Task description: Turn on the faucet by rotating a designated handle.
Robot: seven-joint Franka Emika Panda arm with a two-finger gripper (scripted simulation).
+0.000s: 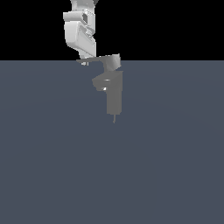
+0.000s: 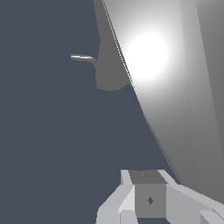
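Exterior and wrist views of the faucet task. The faucet point(image 1: 114, 94) stood upright on the grey bench point(image 1: 166, 166), near the middle of the exterior view, its short spout stub point(image 1: 99, 83) pointing to that view's left. The handle point(image 1: 98, 60), a thin flat lever on the boxy cap point(image 1: 113, 61) atop the column, also reached to that view's left, and my arm point(image 1: 79, 33) came down from above so that my fingers point(image 1: 84, 62) sat at the lever's tip. Whether they were released or clenched could not be told: the exterior view showed them only as a small pale patch, and the wrist view showed mainly a broad, brightly lit grey surface point(image 2: 175, 87) close by my hand, with one finger point(image 2: 148, 197) low in the frame.

In my judgement the step in hand was contact with the lever tip ahead of rotation. Doing it well called for pushing near the tip, far from the cap, along an arc about the column's upright axis, with the fingers kept level with the flat lever so they would not slip over or under it.

The bench was open on every side of the faucet, so the sweep had free room; the only near edges were the cap and the spout stub just below the lever
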